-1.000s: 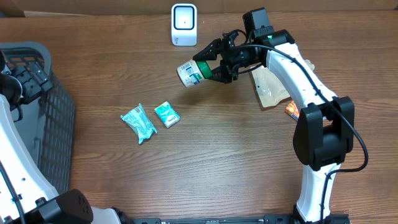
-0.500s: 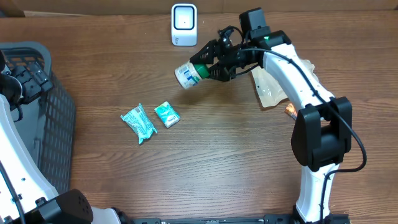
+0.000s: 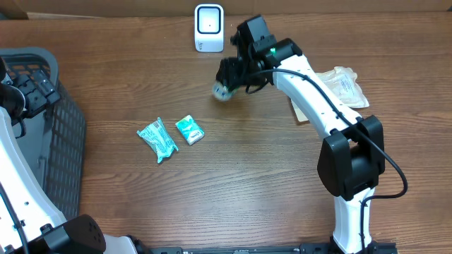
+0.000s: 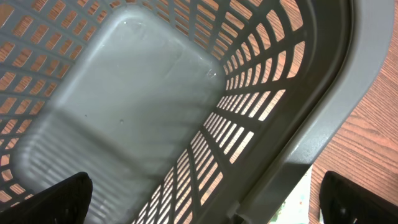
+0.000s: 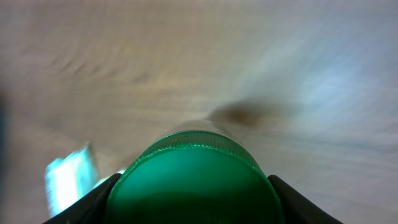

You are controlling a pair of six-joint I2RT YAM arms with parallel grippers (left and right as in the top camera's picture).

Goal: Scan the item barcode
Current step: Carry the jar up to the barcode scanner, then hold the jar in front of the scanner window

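one small bottle (image 3: 223, 90) with a green cap (image 5: 194, 180) sits in the right gripper (image 3: 230, 79), out over the table (image 3: 247, 183) and near the white scanner (image 3: 209, 28). the jaws stand partly open, clamped around the cap end. the bottle looks light, rigid and smooth, so probably slippery. a hold across the cap or neck seems best, since it leaves the label bare for the scanner.

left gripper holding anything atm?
No: the left gripper stands wide open over the grey basket, with nothing between its fingertips.
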